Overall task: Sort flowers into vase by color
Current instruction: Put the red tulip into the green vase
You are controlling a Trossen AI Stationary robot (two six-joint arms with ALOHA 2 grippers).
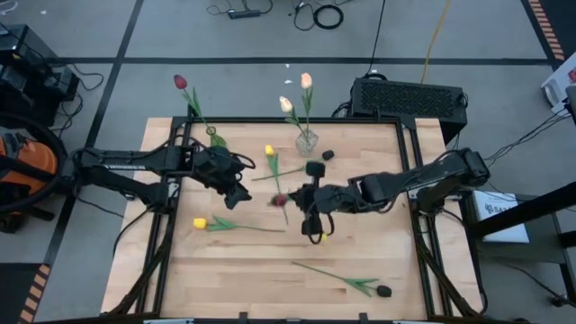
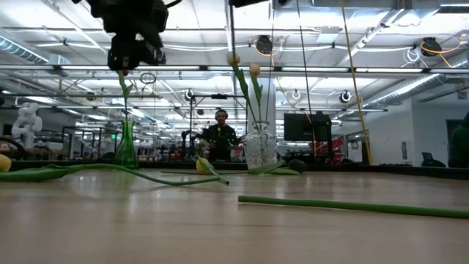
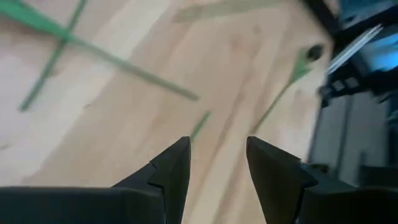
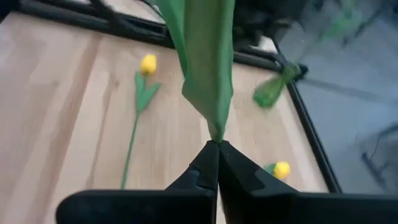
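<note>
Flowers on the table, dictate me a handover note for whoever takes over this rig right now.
Left tool: open, empty, over the table's left-centre.
Right tool: shut on a tulip leaf, mid-table.
Done: two cream tulips in the clear vase; red tulip in the green vase.
To do: yellow tulips and a long stem lie on the table.

Two vases, two yellow tulips, two cream, two dark red.
</note>
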